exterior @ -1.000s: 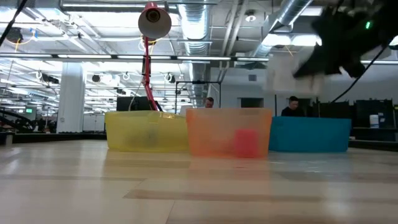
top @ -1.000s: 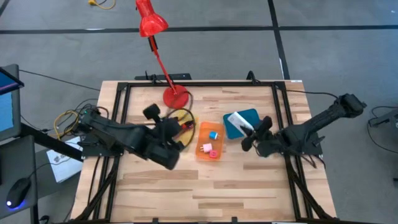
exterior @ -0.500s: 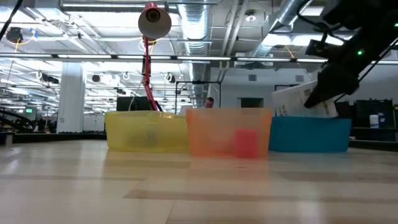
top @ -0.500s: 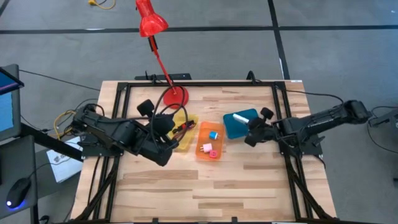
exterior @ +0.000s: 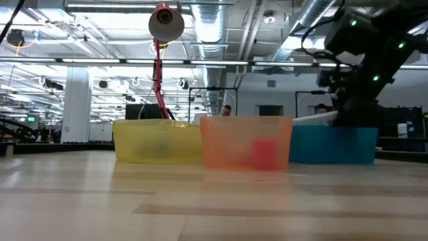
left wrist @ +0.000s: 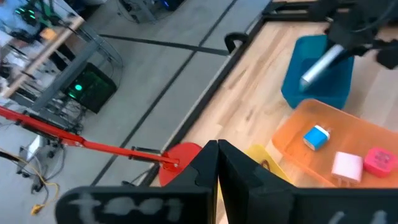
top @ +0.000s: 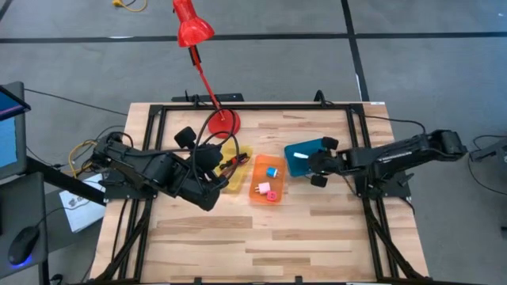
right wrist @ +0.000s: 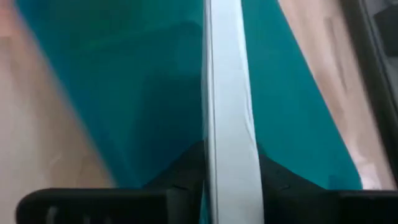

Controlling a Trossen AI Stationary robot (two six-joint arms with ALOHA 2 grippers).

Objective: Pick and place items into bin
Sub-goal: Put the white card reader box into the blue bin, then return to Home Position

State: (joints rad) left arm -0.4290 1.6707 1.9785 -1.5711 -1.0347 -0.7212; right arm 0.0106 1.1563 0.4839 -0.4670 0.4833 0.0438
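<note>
white packet (right wrist: 227, 124) clamped in right hand (top: 315, 162) over teal bin (top: 303, 152); left hand (left wrist: 217, 171) closed, tips hidden

Over the last second the right gripper (top: 310, 164) has edged a little left over the teal bin (top: 317, 148) and dropping lower, so the white packet (right wrist: 227, 112) clamped in its fingers now lies low inside that bin. The left gripper (top: 211, 164) has barely moved, staying raised roughly over the yellow bin (top: 238, 176).
</note>
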